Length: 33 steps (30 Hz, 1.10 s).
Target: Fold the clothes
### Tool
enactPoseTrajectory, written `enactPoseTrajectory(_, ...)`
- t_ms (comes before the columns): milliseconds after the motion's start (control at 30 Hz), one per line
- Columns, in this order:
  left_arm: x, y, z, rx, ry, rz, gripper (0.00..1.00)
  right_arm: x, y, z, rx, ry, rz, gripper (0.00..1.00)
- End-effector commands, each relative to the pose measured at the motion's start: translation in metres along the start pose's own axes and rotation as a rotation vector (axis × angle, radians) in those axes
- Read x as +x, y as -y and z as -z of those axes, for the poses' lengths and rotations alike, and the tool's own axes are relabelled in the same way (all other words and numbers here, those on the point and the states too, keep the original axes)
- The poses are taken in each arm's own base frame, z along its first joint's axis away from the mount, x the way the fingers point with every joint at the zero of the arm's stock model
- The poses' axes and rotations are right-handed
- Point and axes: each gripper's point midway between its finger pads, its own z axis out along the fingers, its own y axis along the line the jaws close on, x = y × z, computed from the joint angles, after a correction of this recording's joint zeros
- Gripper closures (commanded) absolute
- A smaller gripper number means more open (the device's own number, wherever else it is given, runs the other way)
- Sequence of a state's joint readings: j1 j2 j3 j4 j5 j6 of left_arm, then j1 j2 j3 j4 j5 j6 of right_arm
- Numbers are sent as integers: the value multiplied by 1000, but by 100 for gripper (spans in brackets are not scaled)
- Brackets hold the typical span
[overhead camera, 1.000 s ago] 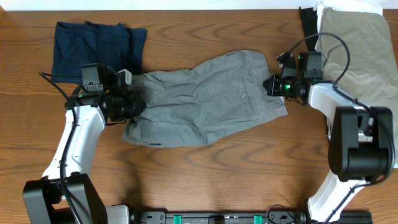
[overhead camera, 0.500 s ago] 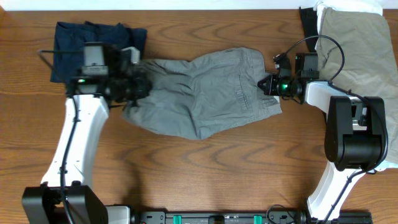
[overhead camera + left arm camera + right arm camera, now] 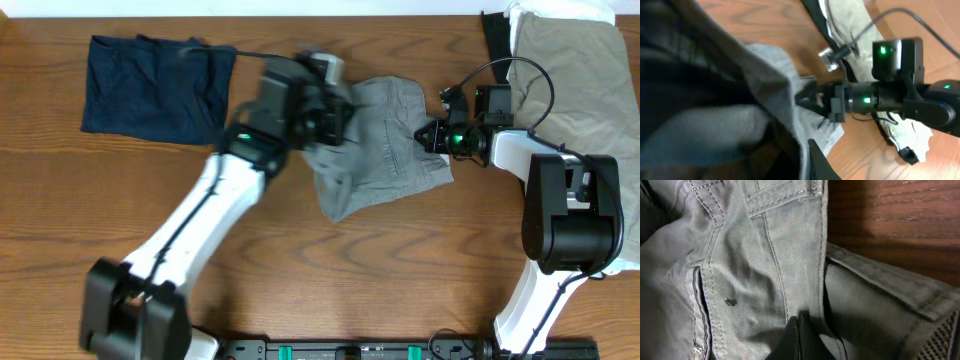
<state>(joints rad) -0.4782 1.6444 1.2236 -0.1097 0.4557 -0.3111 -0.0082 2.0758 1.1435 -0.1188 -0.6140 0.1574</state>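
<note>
The grey shorts [image 3: 390, 150] lie mid-table, half doubled. The left gripper [image 3: 335, 108], clamped tight, holds one end over the middle, and the right gripper [image 3: 432, 135] pinches the waistband end. The fold isn't finished, and the khaki piece [image 3: 570, 70] waits top right.

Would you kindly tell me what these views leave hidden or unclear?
Overhead: the left gripper is blurred, its fingertips hidden under its own wrist.
Left wrist: blurred dark shapes and the grey shorts hide its grip.
Overhead: the khaki garment is cut off by the right edge.
</note>
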Motion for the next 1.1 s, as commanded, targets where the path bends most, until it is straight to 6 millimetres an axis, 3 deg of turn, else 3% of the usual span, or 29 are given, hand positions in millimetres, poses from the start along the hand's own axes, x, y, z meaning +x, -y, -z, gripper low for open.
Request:
enactPoseTrajectory(0, 11, 7, -34, -2, -10, -5, 94, 42, 26, -20, 71, -105, -82, 99)
enactPoseTrajectory(167, 20, 20, -73, 60, 17, -40, 94, 41, 27, -20, 71, -104, -82, 99)
enactPoseTrajectory(333, 18, 34, -90, 113, 68, -80, 92, 41, 27, -19, 71, -104, -82, 99)
enactPoseTrajectory(367, 16, 37, -90, 120, 79, -85, 85, 41, 27, -19, 71, -104, -81, 99)
enactPoseTrajectory(467, 4, 44, -88, 145, 126, -90, 43, 41, 27, -19, 71, -103, -81, 99)
enactPoseTrajectory(533, -4, 47, -86, 159, 154, -87, 0, 41, 26, -20, 71, -104, -81, 99)
enactPoseTrajectory(633, -13, 51, -80, 169, 174, -92, 2, 41, 26, -19, 70, -103, -81, 99)
enactPoseTrajectory(767, -34, 46, -50, 169, 181, -75, 2, 32, 22, -17, 39, -74, -67, 99)
enactPoseTrajectory(867, -54, 25, -8, 102, 195, -31, 2, 12, 17, -4, 15, -13, -46, 99)
enactPoseTrajectory(967, -64, -4, 37, 13, 194, 25, 2, -14, 10, 22, 19, 63, -10, 99)
enactPoseTrajectory(1067, -61, -34, 75, -82, 170, 61, 2, -36, -7, 56, 24, 131, 60, 98)
